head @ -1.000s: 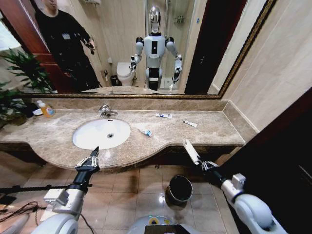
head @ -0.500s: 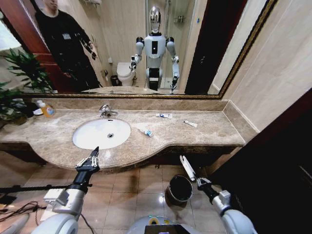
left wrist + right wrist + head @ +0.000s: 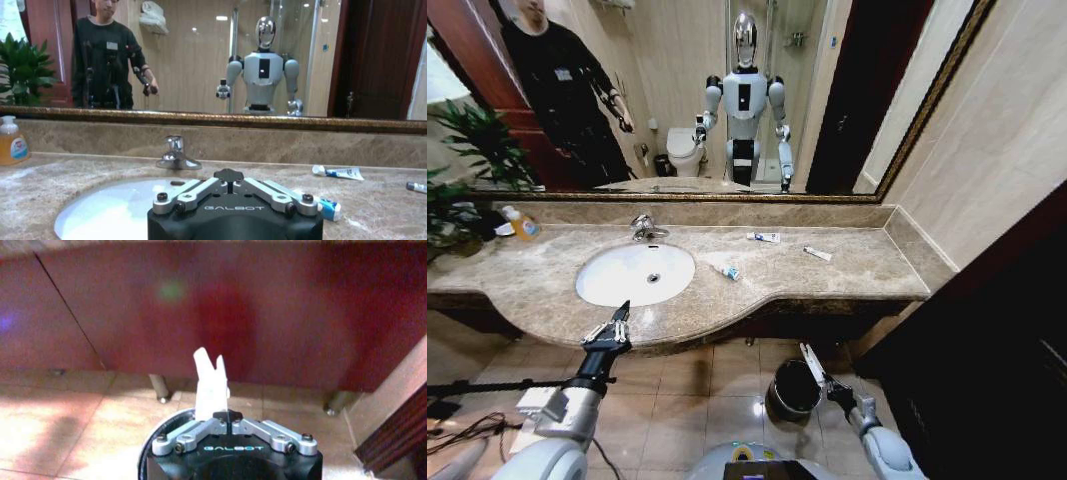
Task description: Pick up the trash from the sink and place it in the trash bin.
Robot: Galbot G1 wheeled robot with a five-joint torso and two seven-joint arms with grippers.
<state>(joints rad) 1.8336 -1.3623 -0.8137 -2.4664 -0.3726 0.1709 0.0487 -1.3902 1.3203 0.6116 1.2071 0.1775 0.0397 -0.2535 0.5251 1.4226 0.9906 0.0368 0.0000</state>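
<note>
Right gripper: the right gripper [image 3: 815, 368] is low, beside the right rim of the trash bin [image 3: 794, 388], its fingers clamped on a white carton [image 3: 211, 381] that sticks up past the fingertips.
Left gripper: the left gripper [image 3: 617, 326] hangs at the near edge of the countertop [image 3: 847, 268], in front of the sink [image 3: 634, 273]; fingers close together, nothing between them.
Step in hand: judged as the drop of the held carton into the bin.
Method: bring the carton's free end over the bin's opening, not its shiny rim, before the fingers part. The carton is long and stands tilted, so a release over the rim could tip it onto the floor. Release low and centred.
Remaining trash: none is seen inside the basin. On the counter lie a crumpled wrapper with a blue-and-white piece [image 3: 728, 270] just right of the basin, a white tube with blue print [image 3: 765, 237] farther back, and a small tube [image 3: 817, 254] further right.
Not trash: the bottle of orange liquid [image 3: 523, 225] at the far left by the wall.
Surface: brown marble top with a curved near edge, chrome tap [image 3: 644, 228] behind the basin.
Room: glossy tiled floor [image 3: 689, 400] under the counter, dark red cabinet front [image 3: 267, 315] facing the right wrist camera, wide mirror [image 3: 727, 90] above, a plant [image 3: 467, 160] at far left.
</note>
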